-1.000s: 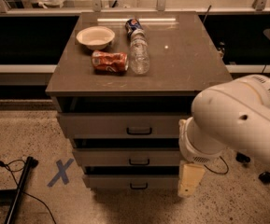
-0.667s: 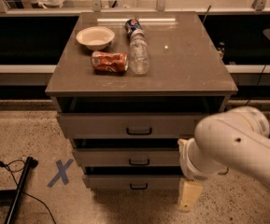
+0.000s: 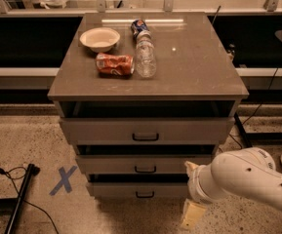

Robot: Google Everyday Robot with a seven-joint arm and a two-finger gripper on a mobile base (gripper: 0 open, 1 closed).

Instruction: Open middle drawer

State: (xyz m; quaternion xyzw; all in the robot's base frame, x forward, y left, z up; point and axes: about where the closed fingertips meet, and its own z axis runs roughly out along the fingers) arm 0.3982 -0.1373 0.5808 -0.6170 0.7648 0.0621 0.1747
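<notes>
- Grey-brown counter (image 3: 199,67) is capping a stack of three drawers and carrying all the loose items.
- White arm (image 3: 250,177) is reaching in from the lower right, low and in front of the stack's right side.
- Middle drawer (image 3: 106,164) is sitting on the second tier, between the top drawer (image 3: 96,129) and the bottom drawer (image 3: 111,189). Its front is looking shut or nearly so, and whatever it is holding is staying hidden.
- It is probably going to handle as a stiff, rigid box running on slides: light to moderate, needing a straight, level pull outward and no squeezing force on the flat front.
- Claw (image 3: 191,218) is hanging near the floor, just right of the bottom drawer and below the middle one, touching nothing. It is wide open.
- Bottle (image 3: 145,57) is lying on its side, clear, with no liquid showing.
- Bowl (image 3: 100,38) is standing upright and looking empty.
- Red can (image 3: 114,64) is lying beside the bottle, and a blue can (image 3: 140,26) is lying behind it.
- Black handle (image 3: 145,169) is sitting at the centre of the middle drawer's front. That small pull is the only sensible place to take hold.
</notes>
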